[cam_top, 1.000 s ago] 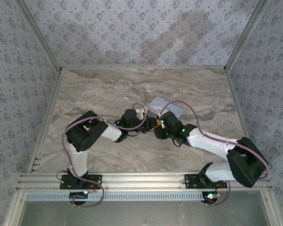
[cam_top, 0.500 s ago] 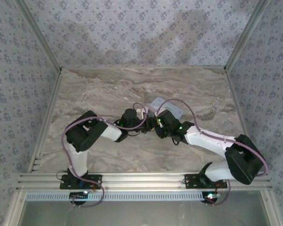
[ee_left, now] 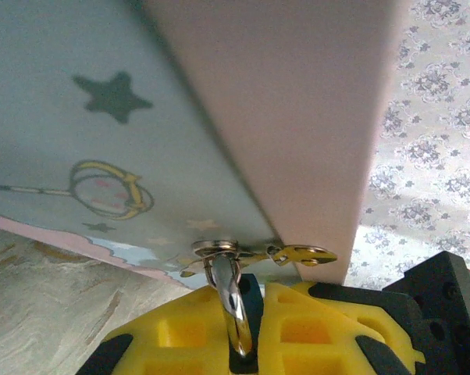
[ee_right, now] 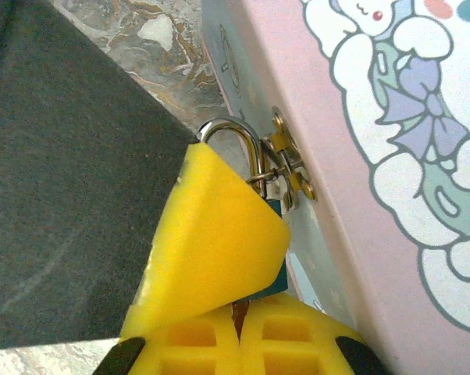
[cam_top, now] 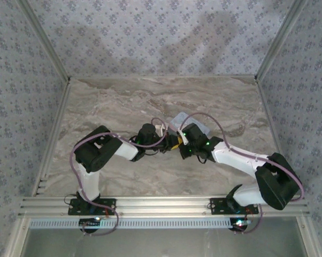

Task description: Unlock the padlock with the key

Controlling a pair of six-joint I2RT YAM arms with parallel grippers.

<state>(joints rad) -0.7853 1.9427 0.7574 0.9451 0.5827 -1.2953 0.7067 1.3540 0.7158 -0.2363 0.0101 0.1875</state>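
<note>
Since a second ago the right arm (cam_top: 241, 160) has hardly moved, but its fingers have drawn shut. Both arms reach over the marble-patterned table (cam_top: 107, 101) and meet near its middle, at the near edge of the pale blue cartoon-printed tin (cam_top: 177, 118). The tin lies flat with its lid down, so what it holds cannot be seen. The left gripper (ee_left: 247, 305) presses up against the tin's front wall, its yellow fingers clamped on the padlock (ee_right: 275, 287), of which only a teal corner shows below a yellow finger wedge. The right gripper (ee_right: 239, 324) sits just beside it with its two pads nearly shut, most likely on something thin. The padlock's metal shackle (ee_right: 239, 133) rises out from between the left fingers and loops through the small gold hasp (ee_right: 288, 160) at the seam of lid and box.
</note>
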